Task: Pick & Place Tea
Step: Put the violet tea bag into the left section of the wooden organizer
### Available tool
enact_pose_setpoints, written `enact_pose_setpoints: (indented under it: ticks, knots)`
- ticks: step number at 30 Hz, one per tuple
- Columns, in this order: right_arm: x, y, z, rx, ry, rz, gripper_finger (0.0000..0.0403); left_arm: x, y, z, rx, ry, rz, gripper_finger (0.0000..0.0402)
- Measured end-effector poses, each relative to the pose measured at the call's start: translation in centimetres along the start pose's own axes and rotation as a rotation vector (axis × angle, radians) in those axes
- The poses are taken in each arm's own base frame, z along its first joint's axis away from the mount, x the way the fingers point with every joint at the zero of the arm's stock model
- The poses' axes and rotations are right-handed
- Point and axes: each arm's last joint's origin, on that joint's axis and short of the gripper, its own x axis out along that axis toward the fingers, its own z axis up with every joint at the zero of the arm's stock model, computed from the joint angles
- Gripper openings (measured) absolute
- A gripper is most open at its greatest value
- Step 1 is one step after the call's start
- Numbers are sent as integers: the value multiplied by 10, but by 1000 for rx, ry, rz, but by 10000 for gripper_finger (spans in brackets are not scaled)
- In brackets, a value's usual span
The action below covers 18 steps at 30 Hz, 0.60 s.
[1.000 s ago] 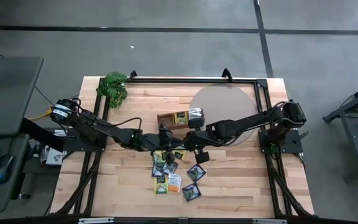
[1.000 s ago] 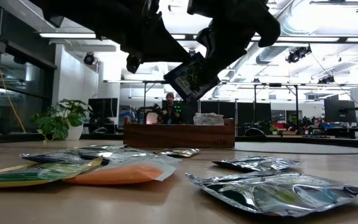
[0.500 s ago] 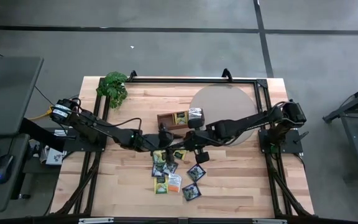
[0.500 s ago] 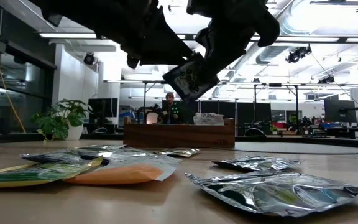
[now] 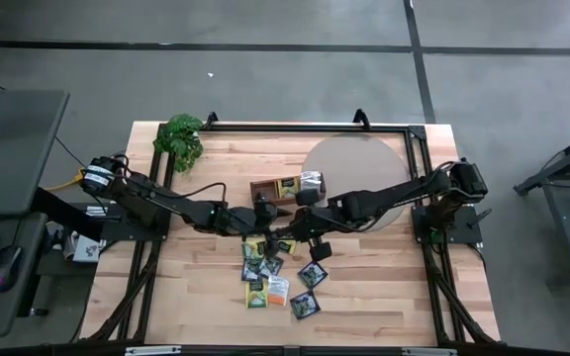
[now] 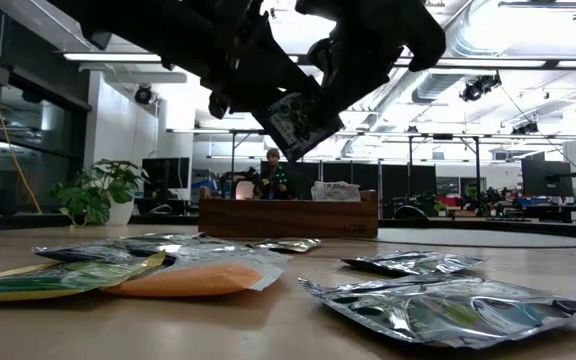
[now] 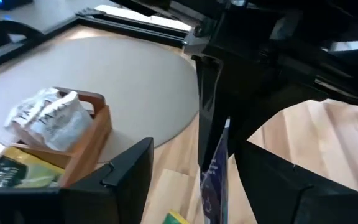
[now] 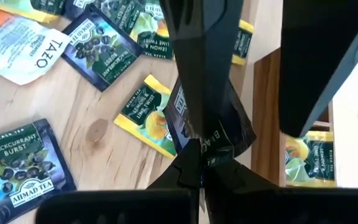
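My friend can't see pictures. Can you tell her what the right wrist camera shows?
The right gripper has its jaws shut on a dark tea sachet, held up above the wooden table. Below lie more sachets: two dark blackcurrant ones, some yellow lemon ones and an orange-white one.

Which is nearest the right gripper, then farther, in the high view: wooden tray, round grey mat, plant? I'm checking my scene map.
From the right gripper:
1. Wooden tray, just beyond it, mid-table.
2. Round grey mat, far right side.
3. Plant, far left corner.
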Motion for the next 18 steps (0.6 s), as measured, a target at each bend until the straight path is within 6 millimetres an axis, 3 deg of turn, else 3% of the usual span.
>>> enact_pose_setpoints:
  ticks: [8, 18]
  knots:
    - [0, 0, 1, -16, -16, 4, 0, 0, 1, 0, -23, 4, -13, 215]
    - [0, -1, 2, -17, -19, 2, 0, 0, 0, 0, -50, 9, -31, 113]
